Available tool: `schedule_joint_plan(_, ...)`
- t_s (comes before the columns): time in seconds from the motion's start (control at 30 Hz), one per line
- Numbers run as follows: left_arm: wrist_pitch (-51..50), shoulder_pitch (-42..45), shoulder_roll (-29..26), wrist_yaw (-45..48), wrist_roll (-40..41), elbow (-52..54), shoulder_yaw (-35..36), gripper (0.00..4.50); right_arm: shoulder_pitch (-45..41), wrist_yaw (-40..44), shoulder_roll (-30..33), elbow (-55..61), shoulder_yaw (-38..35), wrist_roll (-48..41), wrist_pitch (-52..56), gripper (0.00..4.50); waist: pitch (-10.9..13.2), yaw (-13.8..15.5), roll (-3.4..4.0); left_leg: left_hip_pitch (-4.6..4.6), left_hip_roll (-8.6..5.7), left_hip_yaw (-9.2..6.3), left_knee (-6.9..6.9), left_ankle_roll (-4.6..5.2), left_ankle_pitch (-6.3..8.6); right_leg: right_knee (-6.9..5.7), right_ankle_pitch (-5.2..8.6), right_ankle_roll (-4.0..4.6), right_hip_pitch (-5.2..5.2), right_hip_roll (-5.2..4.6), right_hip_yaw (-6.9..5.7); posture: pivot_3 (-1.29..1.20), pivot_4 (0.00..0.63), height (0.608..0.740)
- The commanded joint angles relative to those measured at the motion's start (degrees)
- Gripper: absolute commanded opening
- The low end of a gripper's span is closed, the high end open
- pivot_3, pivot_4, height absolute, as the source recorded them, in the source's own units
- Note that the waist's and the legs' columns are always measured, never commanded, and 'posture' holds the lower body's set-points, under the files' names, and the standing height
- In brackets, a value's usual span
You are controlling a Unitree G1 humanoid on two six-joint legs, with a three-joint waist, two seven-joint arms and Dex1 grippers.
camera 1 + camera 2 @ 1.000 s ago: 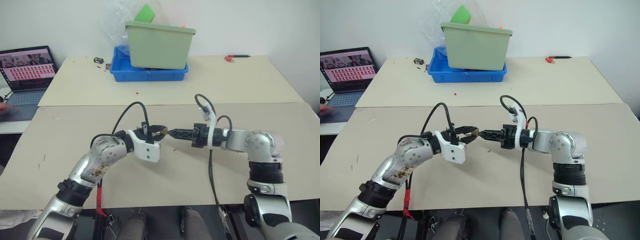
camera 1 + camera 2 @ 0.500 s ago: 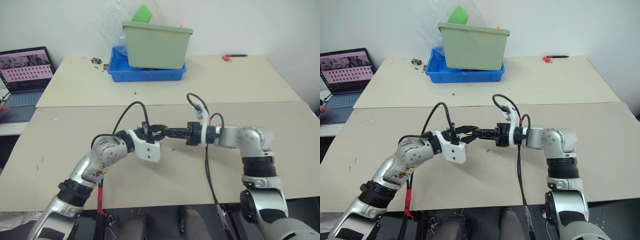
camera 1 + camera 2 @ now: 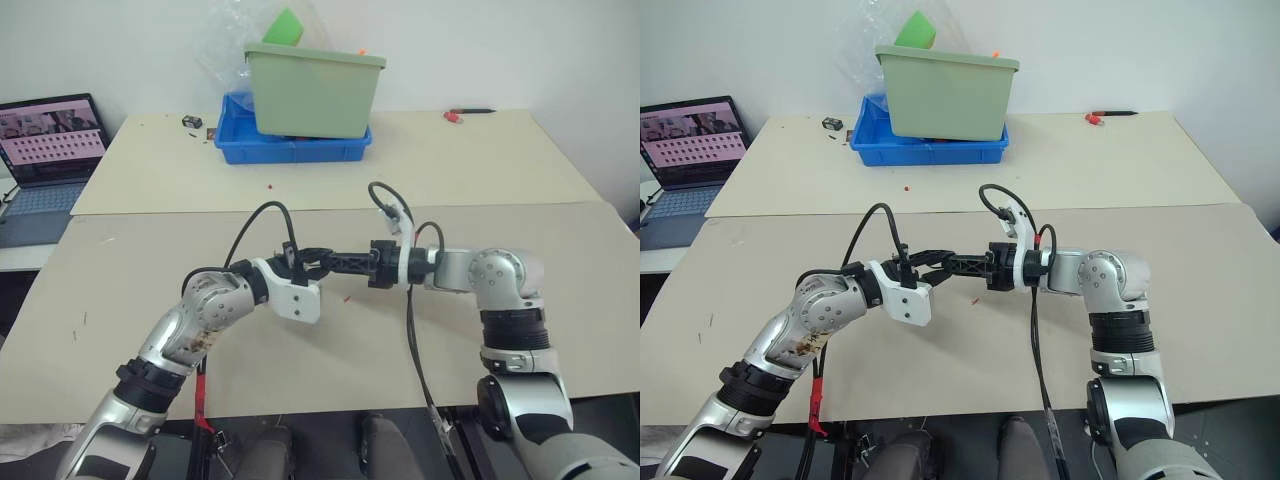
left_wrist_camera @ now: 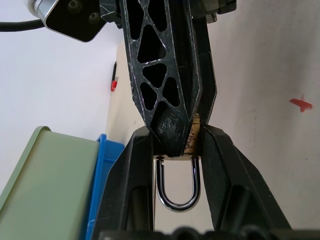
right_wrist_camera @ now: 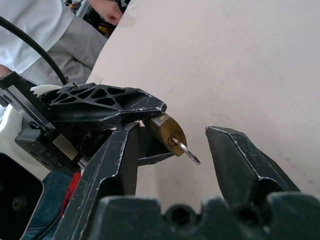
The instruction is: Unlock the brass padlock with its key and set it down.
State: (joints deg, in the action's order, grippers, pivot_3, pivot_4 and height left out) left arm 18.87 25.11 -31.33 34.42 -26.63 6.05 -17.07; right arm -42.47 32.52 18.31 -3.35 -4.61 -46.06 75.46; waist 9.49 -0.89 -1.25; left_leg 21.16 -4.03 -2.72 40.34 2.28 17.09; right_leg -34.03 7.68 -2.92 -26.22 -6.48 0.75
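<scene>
Clamped on the padlock (image 5: 167, 131), my left gripper (image 4: 176, 145) pinches its brass body between both fingers above the near table (image 3: 120, 300), the shackle (image 4: 175, 185) looping back toward the wrist. I see the key (image 5: 186, 151) seated in the keyhole and sticking out. My right gripper (image 5: 170, 150) comes in from the opposite side with its jaws apart, one finger either side of the key and neither visibly touching it. Both grippers meet tip to tip over the middle of the table. Farther back, on the second table (image 3: 480, 160), a green bin (image 3: 315, 88) sits in a blue tray (image 3: 296, 147). A laptop (image 3: 52, 145) stands at far left.
</scene>
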Motion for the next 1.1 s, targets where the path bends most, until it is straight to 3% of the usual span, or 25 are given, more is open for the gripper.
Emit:
schedule_joint_plan(0.03,1.5,0.5,0.3,-0.7,1.3,2.0,0.4,0.81,-1.4,0.6,-0.5,2.1,-0.9,-1.1,-0.7,1.25,0.0,0.0,0.0,0.0,0.0,0.0,0.0,0.0,0.0,0.0,0.0,0.0,0.0,0.0,0.0,0.0,0.15,0.74)
schedule_joint_plan(0.1,1.5,0.5,0.3,-0.7,1.4,2.0,0.4,0.81,-1.4,0.5,-0.6,1.9,-1.0,-1.1,-0.8,0.68,0.0,0.0,0.0,0.0,0.0,-0.01,0.0,0.0,0.0,0.0,0.0,0.0,0.0,0.0,0.0,0.0,0.15,0.74)
schedule_joint_plan(0.23,1.7,0.4,0.4,-0.6,1.5,1.9,0.5,0.81,-1.7,0.5,-0.4,1.5,-1.2,-0.8,-0.9,0.24,0.0,0.0,0.0,0.0,0.0,0.0,0.0,0.0,0.0,0.0,0.0,0.0,0.0,0.0,0.0,0.0,0.15,0.74)
schedule_joint_plan(0.57,1.4,-0.3,0.3,0.6,4.4,1.6,1.0,0.81,-2.0,0.3,-0.4,0.5,-1.6,-0.3,-1.4,0.23,0.0,0.0,0.0,0.0,0.0,0.0,0.0,0.0,0.0,0.0,0.0,0.0,0.0,0.0,0.0,0.0,0.15,0.74)
schedule_joint_plan(0.9,-1.5,-4.2,-2.1,10.7,26.1,5.1,6.2,0.81,-2.2,-0.2,-0.3,-1.7,-2.7,0.2,-2.8,0.17,0.0,-0.2,0.01,0.0,0.02,-0.01,-0.01,0.0,0.0,0.0,0.0,0.0,-0.02,0.01,0.0,0.0,0.15,0.74)
schedule_joint_plan(1.1,-2.8,-6.1,-2.6,14.5,31.4,7.8,6.4,0.81,-2.7,-0.9,-0.3,-3.4,-3.4,-0.2,-4.0,0.16,0.0,-0.1,0.02,0.0,0.0,-0.02,0.0,0.0,0.0,0.0,0.0,0.0,-0.02,0.01,0.0,0.0,0.15,0.74)
